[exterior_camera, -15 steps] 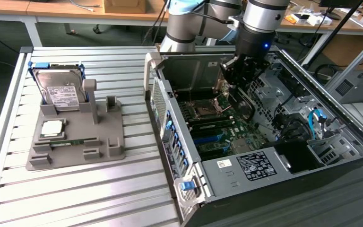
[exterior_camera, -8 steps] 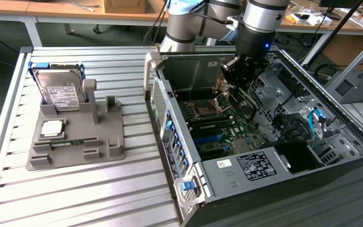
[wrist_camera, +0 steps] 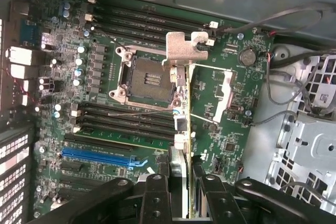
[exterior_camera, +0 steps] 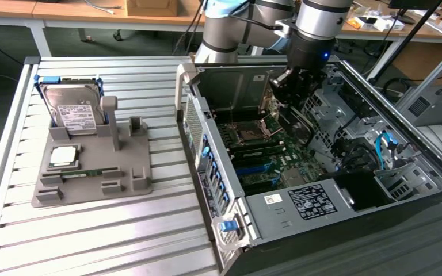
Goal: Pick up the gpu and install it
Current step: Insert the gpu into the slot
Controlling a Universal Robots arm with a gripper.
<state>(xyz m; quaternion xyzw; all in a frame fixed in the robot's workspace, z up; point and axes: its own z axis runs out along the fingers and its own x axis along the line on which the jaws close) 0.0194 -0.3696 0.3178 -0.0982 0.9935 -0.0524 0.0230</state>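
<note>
One gpu point(wrist_camera: 181, 45) is pinched edge-on by the claw point(wrist_camera: 181, 184) above one motherboard point(wrist_camera: 236, 129) inside one open case point(exterior_camera: 194, 115). One hard drive point(exterior_camera: 73, 112) is stood apart; its label cannot be read.

On the surface point(exterior_camera: 90, 241), the holder point(exterior_camera: 136, 172) sits toward the exterior view's left, just beside the open computer case point(exterior_camera: 198, 132) on the exterior view's right. In the holder, the hard drive point(exterior_camera: 73, 112) stands upright at the back. The processor point(exterior_camera: 64, 155) lies in front of it, and the memory stick point(exterior_camera: 83, 172) lies flat in front of that.

Inside the case, the motherboard point(wrist_camera: 231, 108) lies along the bottom. The tool point(wrist_camera: 181, 184) hangs inside the case, clamped on the gpu point(wrist_camera: 180, 124), which is held edge-on above the motherboard. The card's bracket end is over the edge of the processor socket point(wrist_camera: 146, 77). Memory slots point(wrist_camera: 126, 121) flank that socket on two sides.
</note>
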